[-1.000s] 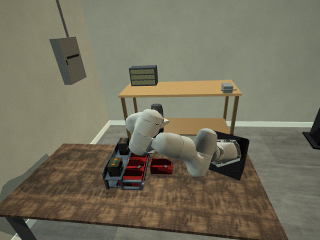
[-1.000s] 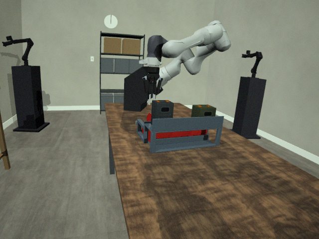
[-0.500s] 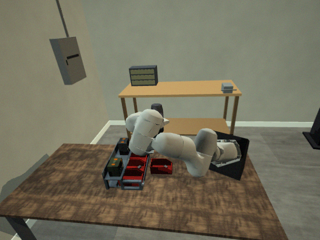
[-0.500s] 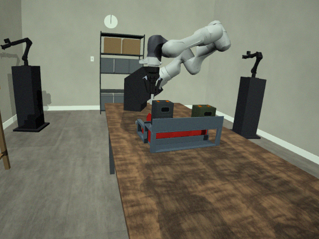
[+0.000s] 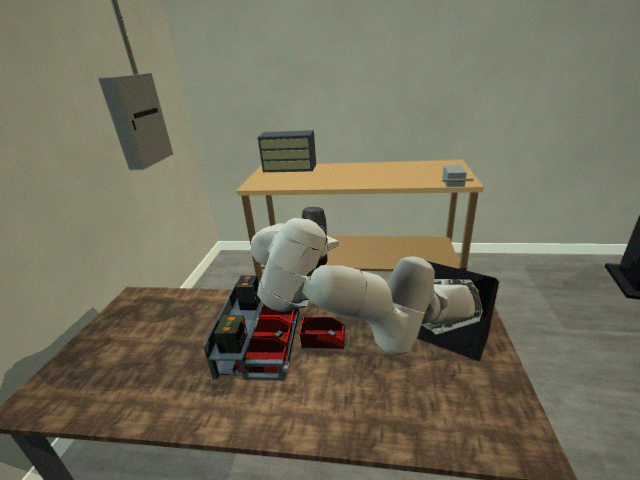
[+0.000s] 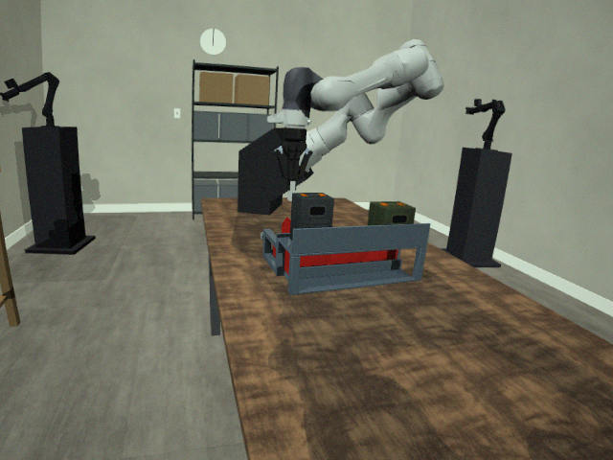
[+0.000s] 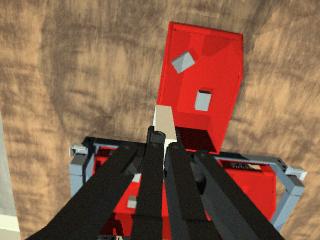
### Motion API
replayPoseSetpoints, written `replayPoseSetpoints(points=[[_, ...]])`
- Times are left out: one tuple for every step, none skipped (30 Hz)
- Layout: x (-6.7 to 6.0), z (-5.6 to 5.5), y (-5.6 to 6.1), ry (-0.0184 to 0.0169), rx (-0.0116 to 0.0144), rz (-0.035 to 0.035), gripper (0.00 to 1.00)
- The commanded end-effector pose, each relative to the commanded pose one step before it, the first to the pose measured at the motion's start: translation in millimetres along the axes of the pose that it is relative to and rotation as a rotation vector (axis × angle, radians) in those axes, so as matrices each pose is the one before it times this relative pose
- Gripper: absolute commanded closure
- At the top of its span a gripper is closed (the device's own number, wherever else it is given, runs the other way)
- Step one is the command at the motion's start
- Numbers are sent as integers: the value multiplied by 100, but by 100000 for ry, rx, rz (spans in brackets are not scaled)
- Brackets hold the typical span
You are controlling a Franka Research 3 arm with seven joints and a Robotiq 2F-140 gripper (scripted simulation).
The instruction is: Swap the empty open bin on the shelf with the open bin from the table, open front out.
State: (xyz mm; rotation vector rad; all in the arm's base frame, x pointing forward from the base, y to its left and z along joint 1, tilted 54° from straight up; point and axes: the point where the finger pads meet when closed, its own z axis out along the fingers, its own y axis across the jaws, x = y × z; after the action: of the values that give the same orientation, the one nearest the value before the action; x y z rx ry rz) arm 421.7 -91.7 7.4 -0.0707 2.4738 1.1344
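Observation:
A red open bin stands on the table beside the grey shelf. In the wrist view this bin holds two grey parts. Red bins sit in a row in the shelf; one shows a small grey part. I cannot tell which shelf bin is empty. My gripper is shut with its fingertips together and nothing between them. It hangs above the shelf's front edge, near the table bin's closest end. In the exterior view the gripper is above the shelf's far end.
A dark box and a green box stand on the shelf's top board. The robot's black base is on the table to the right of the bins. My arm hides part of the shelf in the top view.

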Motion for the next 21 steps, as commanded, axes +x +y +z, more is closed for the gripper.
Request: replayPoseSetpoints(points=[[-2,-152,24,-2,-25,330,100],[-8,1,7,0,2,75,100],[-55,5,43,3,11,492,100],[-137,14,110,6,27,1238,100],[-243,25,201,10,48,2220,100],[-357,39,316,12,71,3358,100],[-466,55,455,11,91,4575,100],[-554,73,615,5,107,5805,100],[-607,92,793,-4,115,6989,100],[-611,112,983,-32,94,7202,100],[-569,132,1165,-228,-86,1832,100],[-553,155,1299,-328,-167,1705,100],[-513,177,1407,-379,-257,1477,100],[0,0,0,0,0,0,100],[0,0,0,0,0,0,100],[-455,197,1484,-606,-775,2898,100],[-359,221,1530,-320,-356,1580,100],[-274,231,1534,-316,-410,1610,100],[-187,235,1499,-304,-486,1416,100],[-107,232,1426,-274,-562,1178,100],[-40,223,1318,-231,-622,977,100]])
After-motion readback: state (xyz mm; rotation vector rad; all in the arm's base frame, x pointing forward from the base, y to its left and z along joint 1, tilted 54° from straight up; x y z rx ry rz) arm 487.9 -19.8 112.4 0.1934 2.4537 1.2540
